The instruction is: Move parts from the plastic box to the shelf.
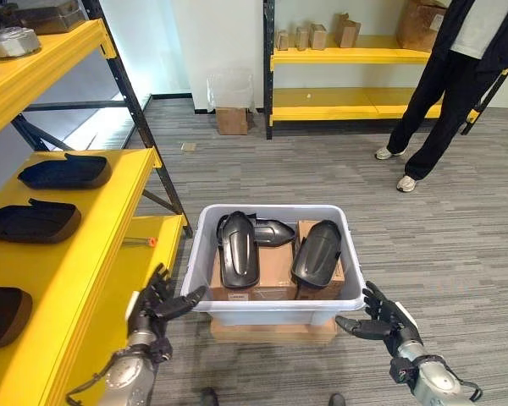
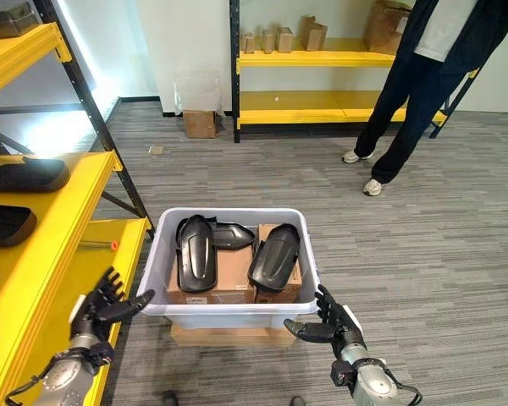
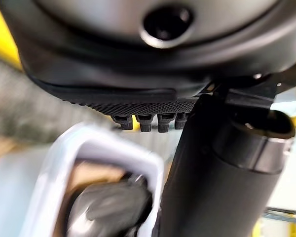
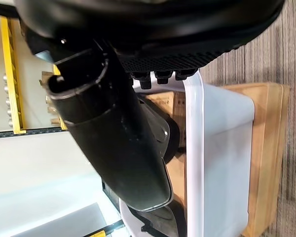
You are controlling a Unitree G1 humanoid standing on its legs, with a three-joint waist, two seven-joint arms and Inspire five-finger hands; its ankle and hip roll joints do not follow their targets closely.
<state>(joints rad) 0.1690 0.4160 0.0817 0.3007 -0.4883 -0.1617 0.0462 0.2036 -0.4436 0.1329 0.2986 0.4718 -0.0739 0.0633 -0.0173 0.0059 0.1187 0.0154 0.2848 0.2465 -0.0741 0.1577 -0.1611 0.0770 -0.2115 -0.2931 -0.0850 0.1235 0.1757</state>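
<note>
I have the yellow shelf (image 1: 76, 245) running along my left, and three dark parts already lie on its middle level: one at the far end (image 1: 65, 172), one in the middle (image 1: 31, 222) and one nearest me (image 1: 4, 315), so I judge that part of the job is done. In front of me the plastic box (image 1: 275, 306) sits on a flat cardboard carton (image 1: 271, 331) on the carpet, and it holds three more dark parts on a cardboard insert: a long one on the left (image 1: 237, 249), a smaller one behind it (image 1: 273, 231) and a rounded one on the right (image 1: 317, 252). Those are left to move, as far as I can tell. My left hand (image 1: 157, 301) hangs just beside the box's near left corner, fingers spread and thumb reaching toward the rim, holding nothing. My right hand (image 1: 381, 320) sits by the near right corner, fingers loosely spread, also empty.
</note>
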